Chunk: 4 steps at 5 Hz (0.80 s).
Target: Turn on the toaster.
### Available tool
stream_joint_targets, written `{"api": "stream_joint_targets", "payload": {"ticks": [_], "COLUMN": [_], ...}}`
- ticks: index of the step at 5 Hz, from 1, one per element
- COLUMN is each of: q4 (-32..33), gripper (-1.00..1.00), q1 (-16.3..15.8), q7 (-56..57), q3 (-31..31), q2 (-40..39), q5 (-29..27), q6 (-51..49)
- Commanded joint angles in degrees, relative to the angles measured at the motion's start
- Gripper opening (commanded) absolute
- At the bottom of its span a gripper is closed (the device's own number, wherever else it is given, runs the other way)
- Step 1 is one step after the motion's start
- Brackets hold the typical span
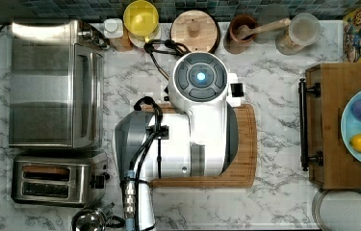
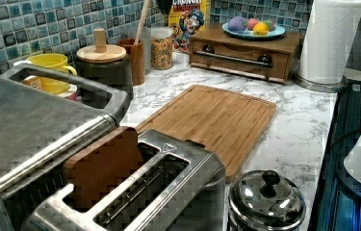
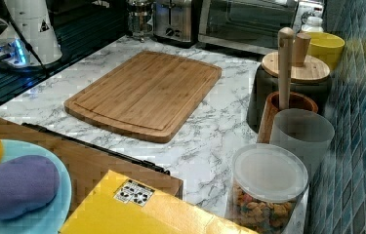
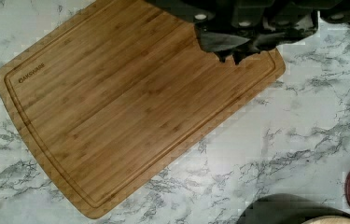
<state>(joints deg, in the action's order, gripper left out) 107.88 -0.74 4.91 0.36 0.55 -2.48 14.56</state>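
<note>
The toaster point(image 1: 55, 180) is a small brushed-steel box with two slots at the top view's lower left, its black lever knob point(image 1: 101, 181) facing the cutting board. In the left view the toaster point(image 2: 168, 183) is close up, with a brown slice point(image 2: 103, 163) standing in one slot. It also stands at the far end of the counter in the right view, as the toaster point(image 3: 173, 19). The white arm point(image 1: 199, 120) hangs over the board, to the toaster's right in the top view. My gripper point(image 4: 231, 53) is above the board's edge, dark fingers together and holding nothing.
A large toaster oven point(image 1: 53, 84) sits beside the toaster. The bamboo cutting board point(image 4: 130, 98) lies mid-counter. A steel pot with a knobbed lid point(image 2: 267, 202) stands by the toaster's lever end. Jars and a yellow mug point(image 1: 141, 19) line the back; a wooden box point(image 1: 341, 134) carries a fruit plate.
</note>
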Motion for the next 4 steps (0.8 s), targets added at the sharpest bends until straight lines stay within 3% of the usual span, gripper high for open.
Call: {"api": "stream_joint_targets", "payload": {"ticks": [1, 2, 4], "q4": [0.24, 3.34, 14.72], "gripper": [-1.0, -1.0, -1.0], "q1": [-0.08, -0.76, -5.36], "q7": [1.13, 5.34, 11.81], "q3": [0.21, 1.08, 5.07], "q2": [0.01, 0.36, 5.29], "q5": [-0.16, -0.38, -3.0], "q6": [0.21, 2.59, 10.58]}}
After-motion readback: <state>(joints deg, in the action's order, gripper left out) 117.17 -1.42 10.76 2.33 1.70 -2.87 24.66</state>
